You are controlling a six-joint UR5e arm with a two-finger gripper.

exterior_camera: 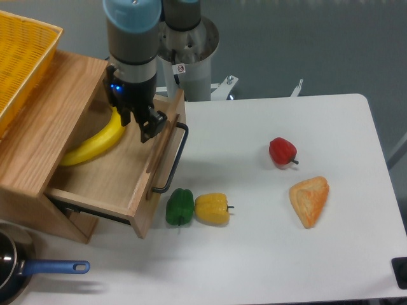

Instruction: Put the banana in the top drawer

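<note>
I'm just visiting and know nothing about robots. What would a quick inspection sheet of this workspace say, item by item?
Surface: white table, mostly bare on the right side.
Job's things: banana lies inside the open top drawer, partly hidden behind the gripper.
Clutter: green pepper touching yellow pepper near the drawer front; red pepper and an orange wedge further right; yellow basket on top of the wooden cabinet; a pot with a blue handle at the lower left corner.
Gripper: gripper hangs over the drawer, just above the banana; it is open.
Cables: nothing seen.
Surroundings: grey floor; dark object at the lower right edge, unidentifiable.
</note>
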